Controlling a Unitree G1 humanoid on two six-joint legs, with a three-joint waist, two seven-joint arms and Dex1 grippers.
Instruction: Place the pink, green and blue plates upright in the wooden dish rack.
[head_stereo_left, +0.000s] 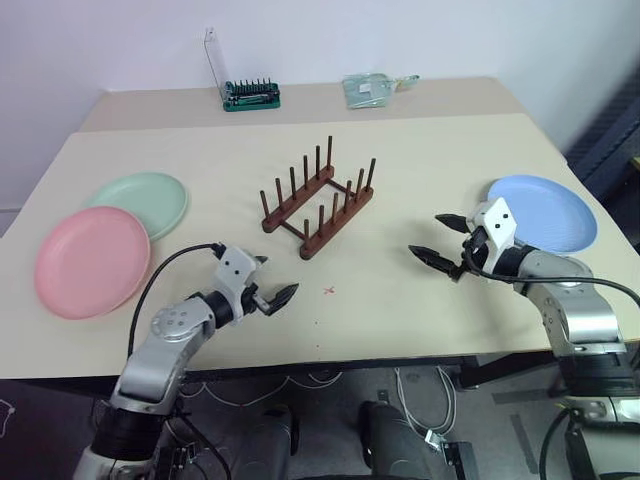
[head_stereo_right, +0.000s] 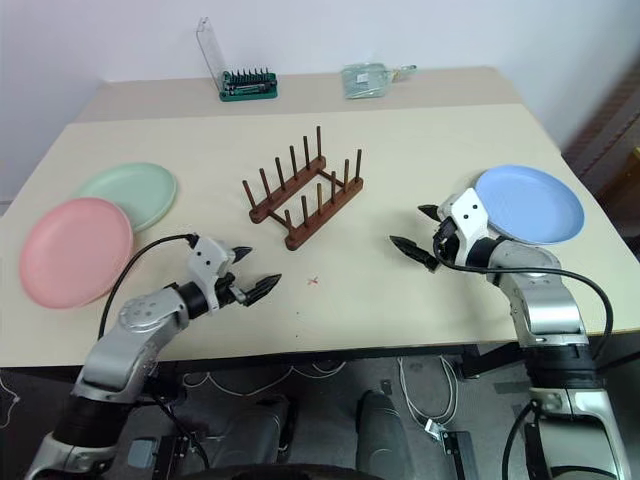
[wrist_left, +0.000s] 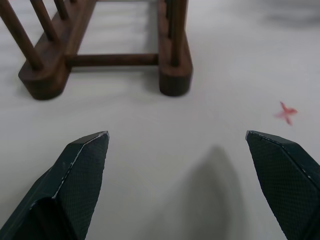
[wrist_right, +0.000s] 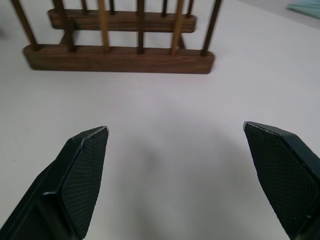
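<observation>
Both claws, left (head_stereo_left: 268, 282) and right (head_stereo_left: 440, 240), hung spread and empty; best take blue plate (head_stereo_left: 545, 212) by its rim for rack (head_stereo_left: 318, 200).

I'm scanning for anything readable and the one sign I've got is a small red cross mark (head_stereo_left: 329, 290) drawn on the counter (head_stereo_left: 420, 180), lower middle of the frame. It's also at the right edge of my left wrist view. No words, labels, brands or numbers I can make out on anything else.
</observation>
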